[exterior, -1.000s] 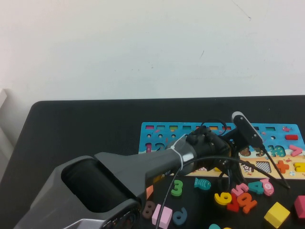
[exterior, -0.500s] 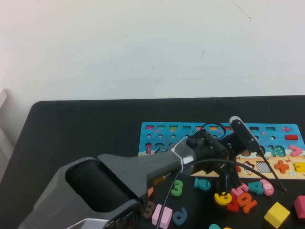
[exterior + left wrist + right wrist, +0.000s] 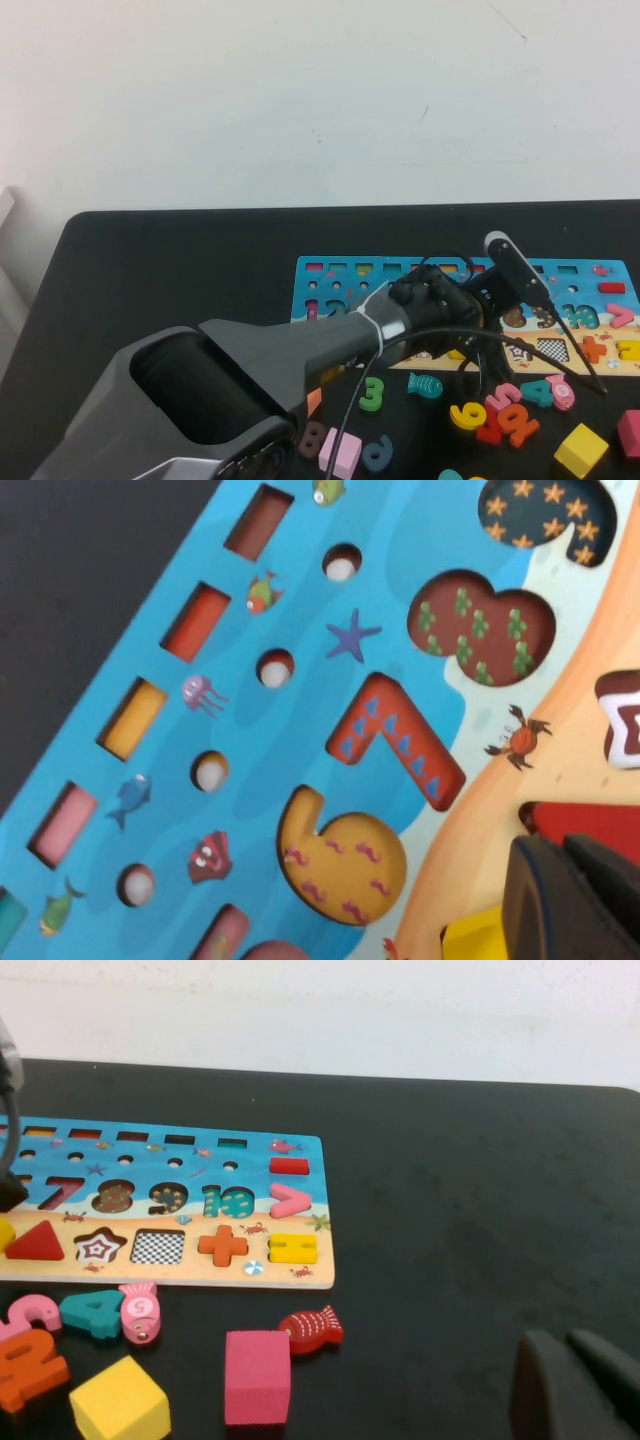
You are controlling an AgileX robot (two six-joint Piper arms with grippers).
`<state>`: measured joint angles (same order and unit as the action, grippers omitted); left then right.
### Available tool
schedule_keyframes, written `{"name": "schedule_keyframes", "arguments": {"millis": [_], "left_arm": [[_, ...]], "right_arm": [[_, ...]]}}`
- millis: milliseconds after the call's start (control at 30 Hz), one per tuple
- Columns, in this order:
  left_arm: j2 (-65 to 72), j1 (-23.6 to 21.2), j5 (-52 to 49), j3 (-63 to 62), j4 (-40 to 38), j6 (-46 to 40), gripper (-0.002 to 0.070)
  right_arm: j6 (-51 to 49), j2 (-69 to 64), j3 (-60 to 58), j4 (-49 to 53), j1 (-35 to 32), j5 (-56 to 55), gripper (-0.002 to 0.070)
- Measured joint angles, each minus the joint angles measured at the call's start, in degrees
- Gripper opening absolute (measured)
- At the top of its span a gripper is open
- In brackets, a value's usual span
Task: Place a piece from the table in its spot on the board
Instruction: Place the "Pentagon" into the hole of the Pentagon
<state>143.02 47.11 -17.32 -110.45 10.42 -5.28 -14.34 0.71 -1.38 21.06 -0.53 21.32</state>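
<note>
My left pincer (image 3: pixel 560 895) is closed over the board (image 3: pixel 330 285), the yellow piece (image 3: pixel 470 938) just under it beside a red triangle (image 3: pixel 585 825). Right pincer (image 3: pixel 575 1380) closed, high over the desk (image 3: pixel 480 1160). Loose numbers (image 3: pixel 505 410) crowd nearby.

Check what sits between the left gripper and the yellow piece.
Nothing shows between them: in the left wrist view the left gripper, over the board's sandy strip, borders the yellow piece. The right gripper hangs over the table.

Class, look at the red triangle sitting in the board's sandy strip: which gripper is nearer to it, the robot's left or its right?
Left. The left gripper, shut, hangs over the board right beside the red triangle. The right gripper is off the board's far end, high over bare table.
</note>
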Motion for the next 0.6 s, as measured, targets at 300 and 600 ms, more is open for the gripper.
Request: {"name": "schedule_keyframes", "arguments": {"millis": [300,600], "left_arm": [[1.7,-0.1,-1.7,0.0,-0.3,0.8,0.0],[0.7,-0.6,-2.6,0.0,1.9,1.0,0.0]], "right_arm": [[0.0,0.0,0.0,0.0,0.0,0.0,0.0019],[0.0,0.0,0.0,0.0,0.0,0.0,0.0019]]}}
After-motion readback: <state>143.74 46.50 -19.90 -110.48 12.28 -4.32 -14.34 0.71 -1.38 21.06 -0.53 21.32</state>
